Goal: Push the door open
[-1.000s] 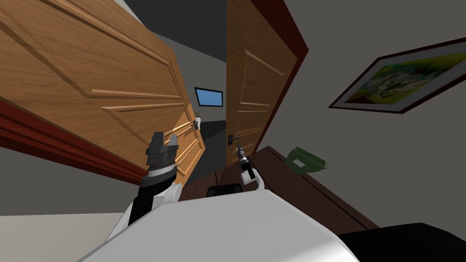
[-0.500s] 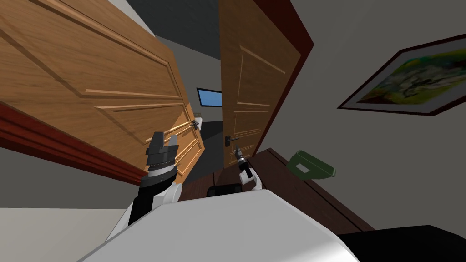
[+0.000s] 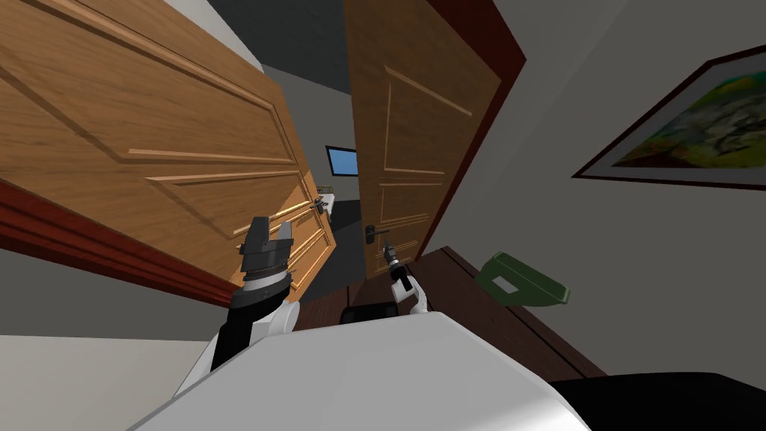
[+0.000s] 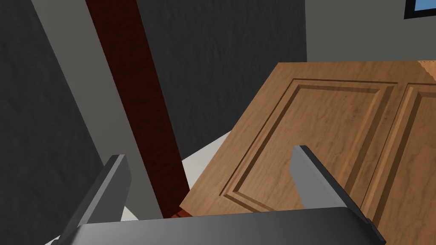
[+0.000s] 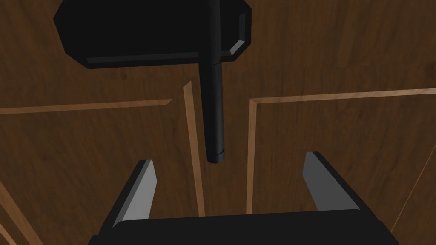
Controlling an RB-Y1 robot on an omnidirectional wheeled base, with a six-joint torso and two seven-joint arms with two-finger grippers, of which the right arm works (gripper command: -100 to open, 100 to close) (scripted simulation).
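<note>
Right wrist view: the right gripper [image 5: 230, 159], fingers spread, faces the right door [image 5: 340, 51]. The black lever handle [image 5: 213, 106] points down between the fingertips, and contact is hard to judge. The backplate [image 5: 140, 34] is cut off at the picture's edge. The left gripper [image 4: 209, 154], also spread and holding nothing, hovers near the left door leaf [image 4: 332, 127].

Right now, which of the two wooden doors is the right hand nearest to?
The door on the robot's right, with the black lever handle: the right gripper points at it, fingers open. The other door stands by the left gripper.
</note>
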